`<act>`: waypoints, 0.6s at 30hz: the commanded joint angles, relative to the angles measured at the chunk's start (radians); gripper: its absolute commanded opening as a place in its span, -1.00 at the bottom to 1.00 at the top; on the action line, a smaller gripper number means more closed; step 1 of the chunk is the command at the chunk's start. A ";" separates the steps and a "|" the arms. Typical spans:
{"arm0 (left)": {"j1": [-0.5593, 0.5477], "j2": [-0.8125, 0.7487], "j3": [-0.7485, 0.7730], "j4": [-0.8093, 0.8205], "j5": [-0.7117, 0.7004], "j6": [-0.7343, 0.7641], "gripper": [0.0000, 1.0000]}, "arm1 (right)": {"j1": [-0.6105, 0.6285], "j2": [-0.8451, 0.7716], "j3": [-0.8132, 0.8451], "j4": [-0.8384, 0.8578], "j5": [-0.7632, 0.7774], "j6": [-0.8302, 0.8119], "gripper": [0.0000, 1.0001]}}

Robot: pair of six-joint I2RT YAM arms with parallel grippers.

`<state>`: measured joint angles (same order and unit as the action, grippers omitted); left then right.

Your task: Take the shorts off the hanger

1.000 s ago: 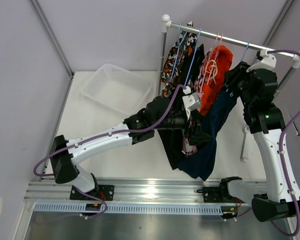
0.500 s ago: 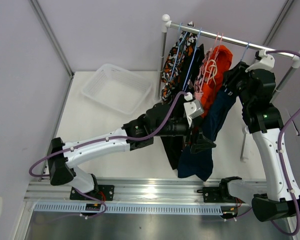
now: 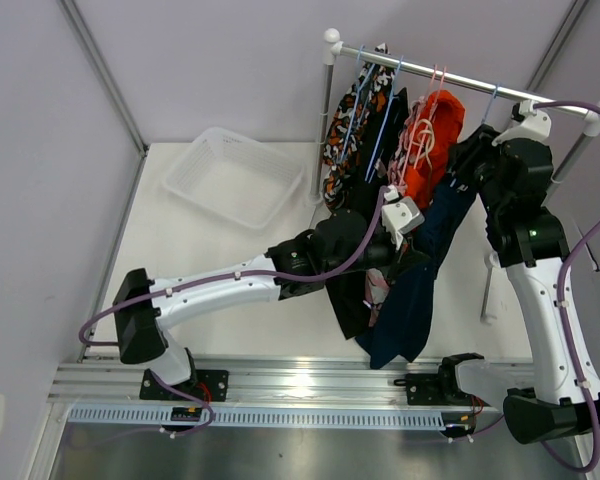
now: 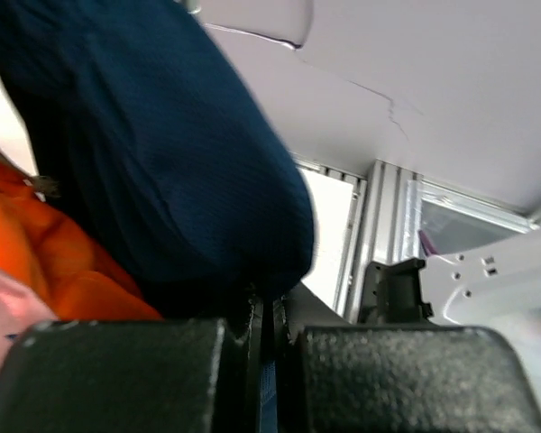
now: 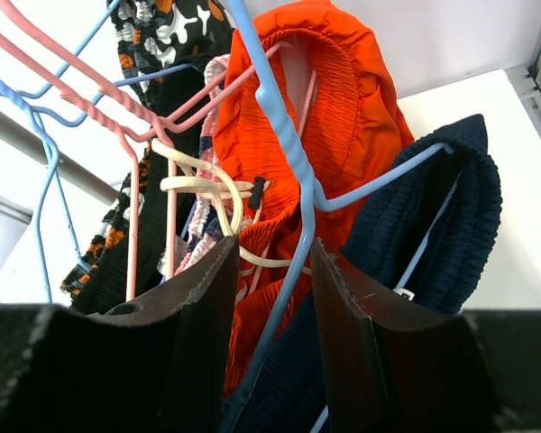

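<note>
While the left gripper (image 4: 270, 361), fingers pressed almost together, pinches the navy shorts (image 3: 410, 300) hanging below the rail (image 3: 470, 80), the right gripper (image 5: 272, 298) straddles their blue hanger (image 5: 293, 171) with jaws parted, not clamping it. The next move is probably to pull the cloth down off the wire. The orange-red shorts (image 3: 427, 160), crowded just beside on the rail, could snag.

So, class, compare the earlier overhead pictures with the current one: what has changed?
The left gripper, shut on the navy shorts, swung right toward the rack; the hem now hangs narrower. The right gripper stayed around the blue hanger; the basket too.
</note>
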<state>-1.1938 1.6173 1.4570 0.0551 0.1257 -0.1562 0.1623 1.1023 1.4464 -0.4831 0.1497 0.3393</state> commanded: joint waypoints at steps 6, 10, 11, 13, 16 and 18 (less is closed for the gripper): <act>-0.085 -0.124 -0.098 0.031 -0.121 0.000 -1.00 | -0.033 -0.007 0.110 0.014 0.030 0.030 -1.00; -0.246 -0.255 -0.256 0.051 -0.242 -0.006 -1.00 | -0.072 0.018 0.134 0.006 0.016 0.043 -1.00; -0.275 -0.269 -0.289 0.049 -0.297 -0.006 -1.00 | -0.075 0.022 0.137 0.008 0.014 0.043 -1.00; -0.344 -0.287 -0.331 0.045 -0.348 -0.011 -1.00 | -0.083 0.033 0.149 0.008 0.016 0.038 -1.00; -0.378 -0.290 -0.371 0.037 -0.390 -0.028 -1.00 | -0.095 0.042 0.157 0.006 0.017 0.040 -1.00; -0.380 -0.266 -0.380 0.038 -0.358 -0.040 -1.00 | -0.104 0.045 0.160 0.008 0.010 0.044 -1.00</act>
<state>-1.5486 1.3304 1.1110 0.1341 -0.2420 -0.1616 0.0879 1.1366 1.5524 -0.5732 0.1238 0.3664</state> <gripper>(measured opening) 0.025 0.431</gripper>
